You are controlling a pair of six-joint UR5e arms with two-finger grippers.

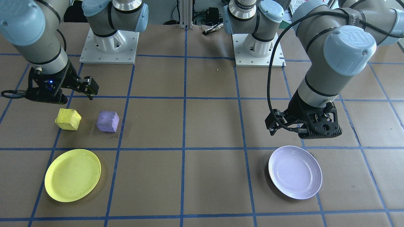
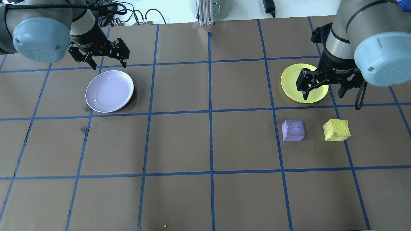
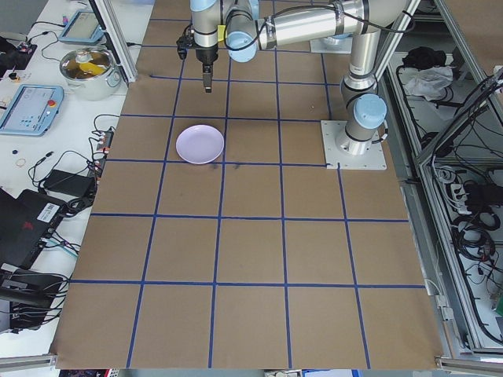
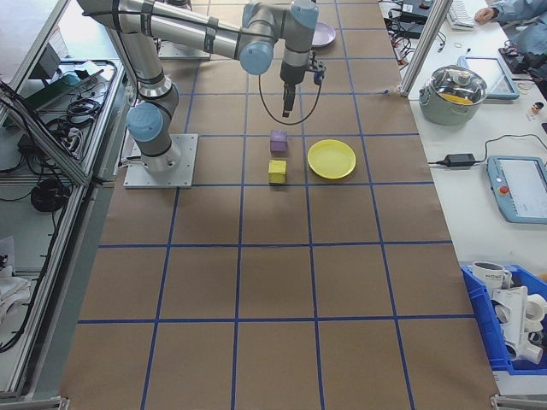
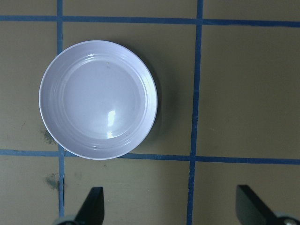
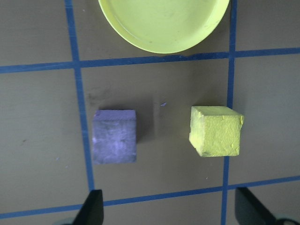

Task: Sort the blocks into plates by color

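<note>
We see both blocks lying bare on the brown counter [image 2: 205, 144], which is ruled into squares by blue tape lines. The purple block [image 2: 293, 130] and the yellow block [image 2: 336, 130] sit near each other but apart, on the robot's right side, with neither yet in a plate. The yellow plate [image 2: 290, 80] lies just beyond them, empty, partly hidden in the overhead view by the right pincer [image 2: 322, 93]. That pincer hangs above the counter with its fingers spread and nothing between them; its wrist camera looks down on both blocks and the plate's near rim. The lavender plate [image 2: 109, 91] lies well apart on the robot's left side, also empty and glossy. The left pincer [image 2: 108, 65] hovers near it, likewise released and holding nothing. We can read a raised "UR" mark on the arm's blue joint cap [image 1: 349, 49]; other labels are too small to read
</note>
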